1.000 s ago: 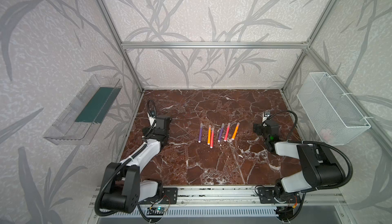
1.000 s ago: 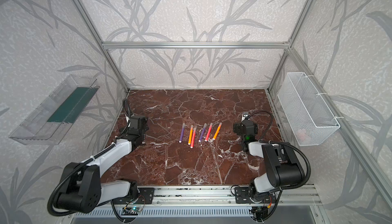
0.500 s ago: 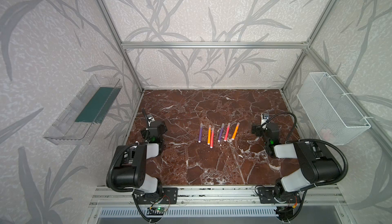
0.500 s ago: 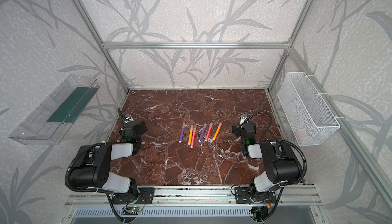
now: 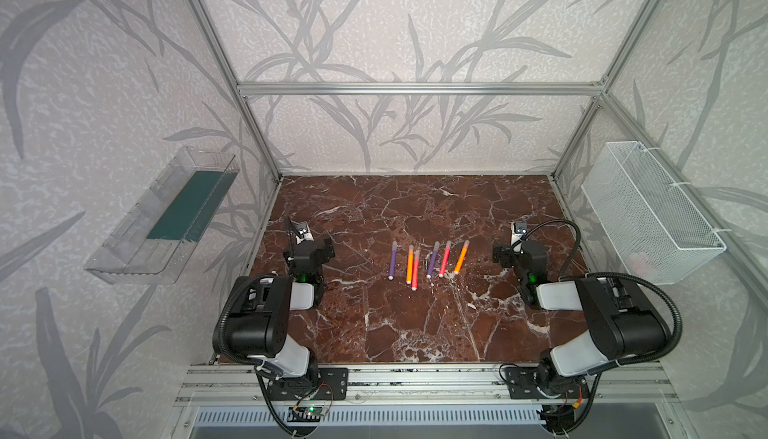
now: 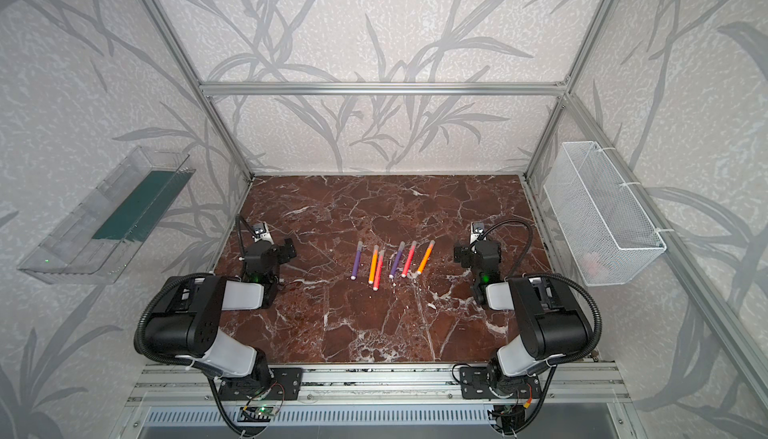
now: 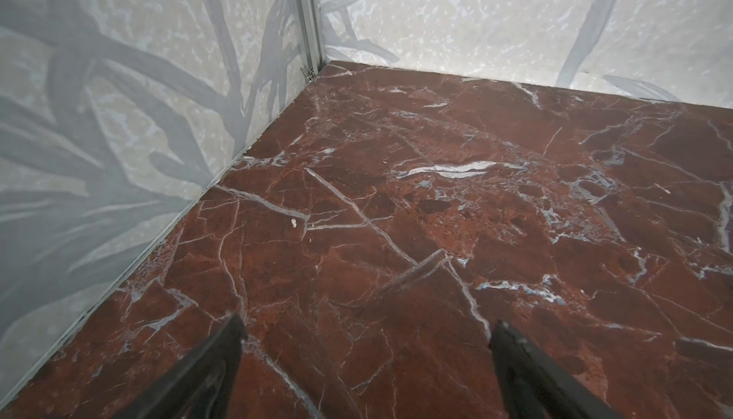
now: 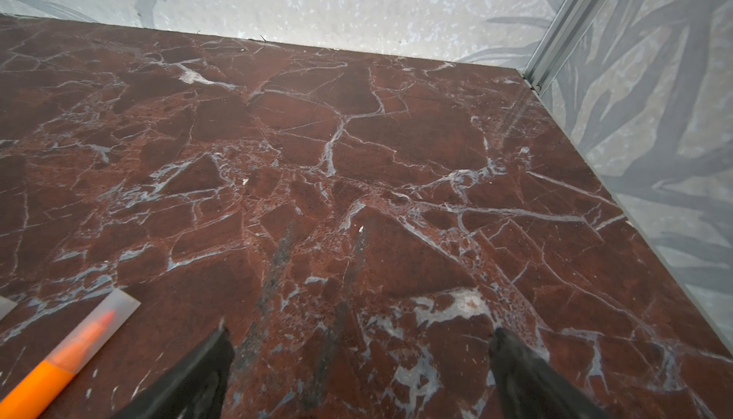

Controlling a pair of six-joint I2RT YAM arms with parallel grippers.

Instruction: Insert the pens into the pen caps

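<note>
My left claw point(image 7: 365, 328) hangs low over the marble surface point(image 7: 436, 207) near its left edge. Its fingers are spread wide with nothing between them, only bare stone running to the far left corner. My right claw point(image 8: 359, 333) is the same near the right edge: fingers wide apart, empty.

The 6 pens point(image 5: 432, 260) lie in a loose row around the middle of the surface (2 purple, 2 orange, 2 pink-red), well apart from my left claw and nearer my right. Each wears one of the pen caps point(image 5: 394, 245) on the end towards the far edge.

From my right wrist, the nearest orange pen point(image 8: 39, 385) shows its tip inside a translucent cap point(image 8: 119, 306) — near my claw, not touching it.
</note>
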